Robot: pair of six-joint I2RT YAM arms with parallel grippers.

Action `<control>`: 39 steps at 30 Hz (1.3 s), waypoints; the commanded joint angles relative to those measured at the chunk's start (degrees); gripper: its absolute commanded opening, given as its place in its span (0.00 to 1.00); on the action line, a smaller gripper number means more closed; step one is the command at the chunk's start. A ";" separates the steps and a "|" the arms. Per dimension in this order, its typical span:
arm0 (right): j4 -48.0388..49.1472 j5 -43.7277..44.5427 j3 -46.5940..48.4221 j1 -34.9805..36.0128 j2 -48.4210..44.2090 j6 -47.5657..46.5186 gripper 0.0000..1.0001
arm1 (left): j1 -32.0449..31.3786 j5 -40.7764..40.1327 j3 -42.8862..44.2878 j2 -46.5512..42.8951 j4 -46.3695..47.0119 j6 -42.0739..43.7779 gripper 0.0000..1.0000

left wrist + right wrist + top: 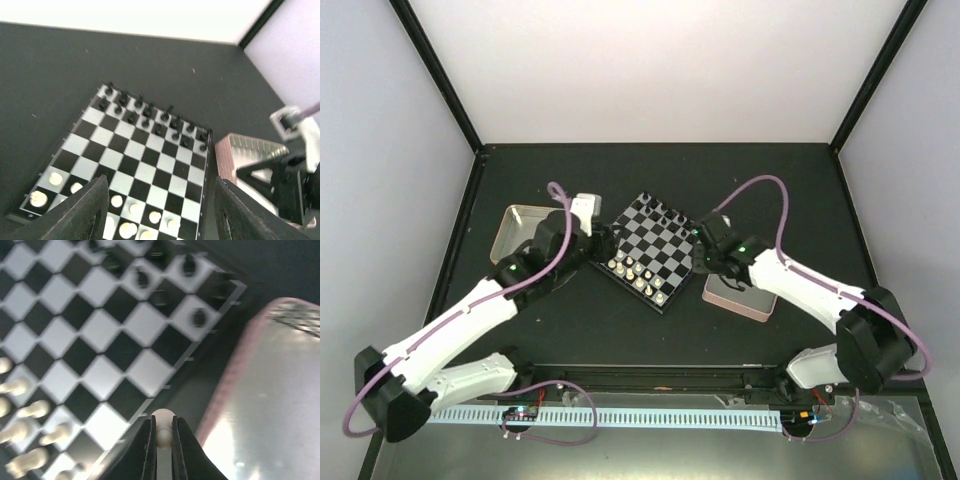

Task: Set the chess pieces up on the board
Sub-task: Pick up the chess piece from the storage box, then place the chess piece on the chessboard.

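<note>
The right tool (pixel 162 436) was pressed together on a tiny cream-white chess piece (pixel 162 418). Its two fingers pinched the body, and the rounded end stood out just past the fingertips. The held piece hung over the dark strip of the black table (pixel 187 390), between the rim of the small square chessboard of black and pale grey checks (pixel 107 347) and the pink rectangular tray (pixel 260 390). It touched neither of them, as far as the wrist view showed.

The left tool (pixel 161 200) stood spread and held nothing. It hovered over the near rows of the chessboard, where several cream-white pieces (pixel 120 201) stood. The tiny black pieces (pixel 150 117) filled the two far rows.

Such a piece was probably very light and stiff, with a smooth, rounded surface. A pinch on the curved head would likely let it swivel or squirt out. The narrower body just under the head looked the better place to hold it, with the fingers square across it and the base left free below. A gentle grip would be enough, since the piece would not crush, but it could tip easily when set down. The base would need to meet its square flat before release. The neighbouring pieces stood close enough that a wide opening could knock them.
</note>
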 commanded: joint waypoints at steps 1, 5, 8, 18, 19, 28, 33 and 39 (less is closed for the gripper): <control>-0.79 -2.22 5.64 7.89 4.73 0.25 0.05 | 0.82 -7.13 -1.96 -7.51 -0.33 -1.82 0.60; 0.14 -4.16 8.99 12.87 11.51 0.63 0.05 | 1.11 -9.55 -3.39 -11.66 -1.23 -2.33 0.60; 0.87 -5.38 9.97 14.77 15.20 1.33 0.05 | 1.29 -10.59 -3.99 -13.73 -2.08 -2.63 0.60; -1.20 -6.35 10.05 15.89 19.20 2.29 0.05 | 1.84 -11.65 -4.95 -16.18 -3.47 -2.20 0.61; -1.33 -6.38 10.17 15.97 19.44 2.29 0.05 | 1.85 -11.64 -5.06 -16.15 -3.39 -2.20 0.61; -4.65 -5.03 11.27 16.28 21.86 3.05 0.05 | 1.92 -11.29 -5.13 -16.11 -3.59 -1.95 0.62; -6.77 -3.41 12.27 16.33 23.27 3.80 0.06 | 2.02 -11.07 -5.31 -16.32 -3.97 -1.94 0.62; -8.42 -2.66 12.24 16.33 22.58 4.80 0.06 | 1.98 -11.03 -5.40 -16.62 -4.39 -1.85 0.63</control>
